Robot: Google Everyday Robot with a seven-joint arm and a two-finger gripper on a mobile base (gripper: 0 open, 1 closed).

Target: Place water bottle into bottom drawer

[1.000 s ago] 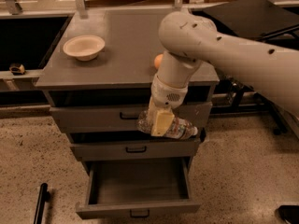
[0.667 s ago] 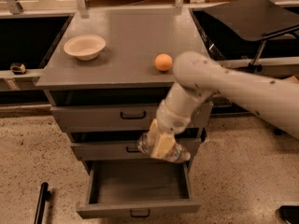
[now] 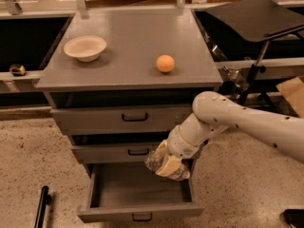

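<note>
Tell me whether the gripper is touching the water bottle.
Touching. The camera view shows the gripper clamped around the water bottle, holding it up over the open bottom drawer.

Grey cabinet (image 3: 128, 37) stands on speckled, perhaps terrazzo, floor (image 3: 28, 160).

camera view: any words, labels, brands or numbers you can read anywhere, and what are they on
No text can be read anywhere in this view.
Water bottle, held in the gripper over the open bottom drawer: no label wording can be made out.
Bowl, orange ball and grey cabinet: plain, no writing or signs seen.
</note>
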